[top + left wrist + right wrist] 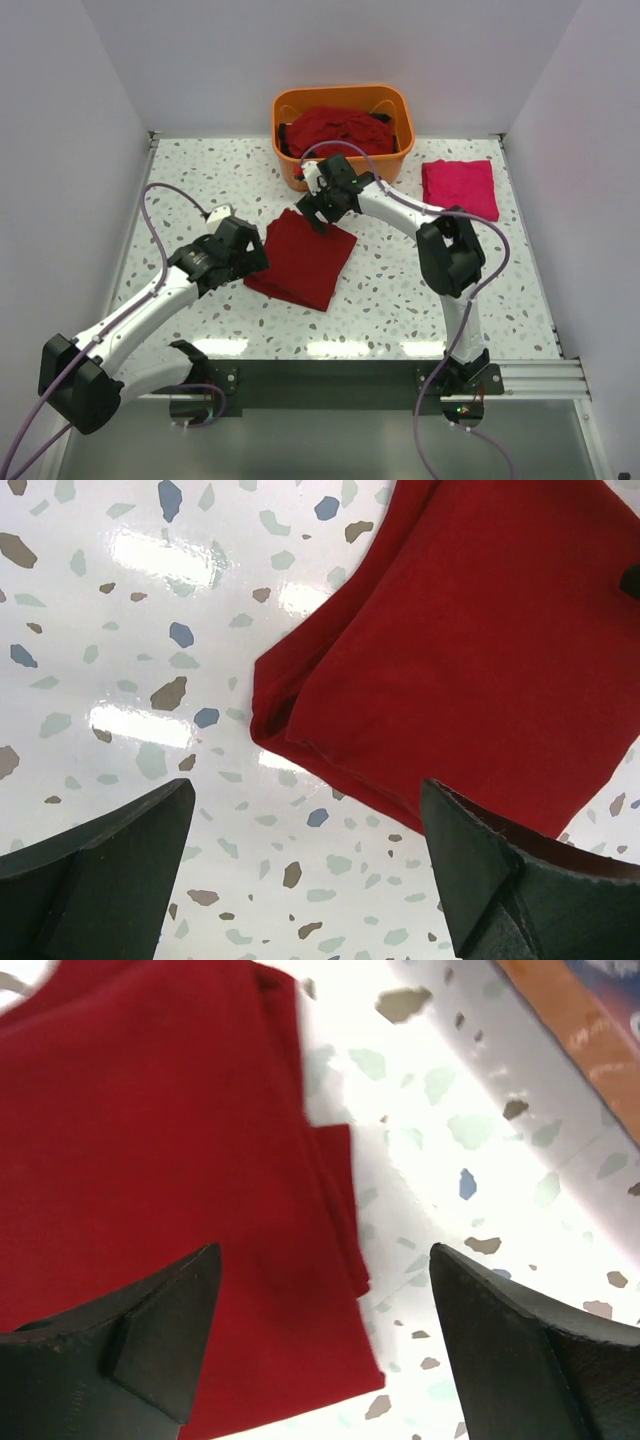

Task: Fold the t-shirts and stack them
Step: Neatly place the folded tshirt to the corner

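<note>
A folded dark red t-shirt (303, 260) lies flat in the middle of the table. My left gripper (258, 256) hovers at its left edge. In the left wrist view it (308, 790) stands open over bare table, just beside the shirt's folded corner (480, 650). My right gripper (318, 210) is over the shirt's far corner. In the right wrist view it (325, 1252) is open and straddles the shirt's edge (150, 1140), holding nothing. A brighter pinkish-red t-shirt (460, 187) lies folded at the back right. More dark red t-shirts (335, 127) are heaped in the tub.
The orange plastic tub (395, 98) stands at the back centre, close behind my right gripper, and its wall (570, 1010) shows in the right wrist view. White walls close in the speckled table (200, 190) on three sides.
</note>
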